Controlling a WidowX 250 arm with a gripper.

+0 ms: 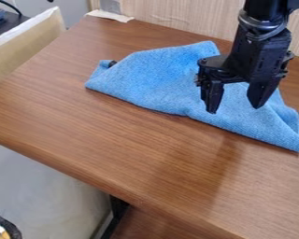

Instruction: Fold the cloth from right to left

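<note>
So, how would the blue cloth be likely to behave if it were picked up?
The cloth would probably droop, given its soft, loose folds. Its thin edges suggest it is light, and its textured surface seems unlikely to be slippery.

bright, diffuse light | soft shadow (205, 170) across tabletop (114, 144) | faint sheen rightward

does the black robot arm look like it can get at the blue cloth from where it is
Probably yes: the claw seems to hang over the blue cloth with its fingers apart, and nothing visible blocks the way down.
</note>
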